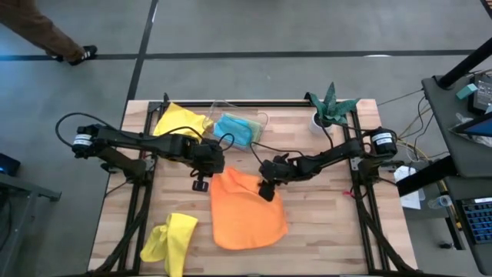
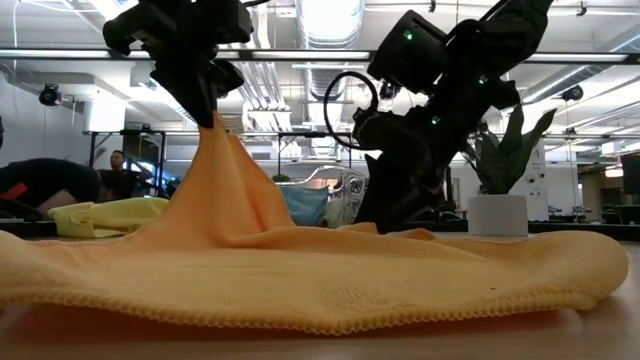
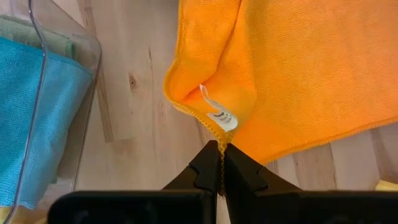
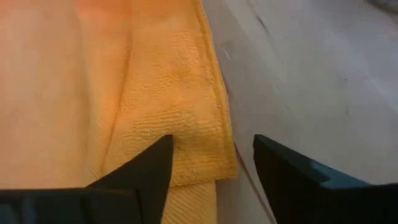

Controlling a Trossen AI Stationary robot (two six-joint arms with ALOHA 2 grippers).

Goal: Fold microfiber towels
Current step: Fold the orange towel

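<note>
Only a white tag (image 3: 219, 114) — unreadable — on the orange towel (image 3: 298, 68).

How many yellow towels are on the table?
2. One yellow towel lies at the table's far left, beside the clear tray. The other yellow towel is bunched at the near left edge. More could hide under other cloths.

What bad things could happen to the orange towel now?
1. The left end effector pinches only the very corner of the orange towel, lifting it into a peak, so it might slip free.
2. The right end effector is open over the towel's other edge and holds nothing, so it might grab badly and bunch the cloth.
3. Pulling the towel toward the clear tray nearby could bump it.
</note>
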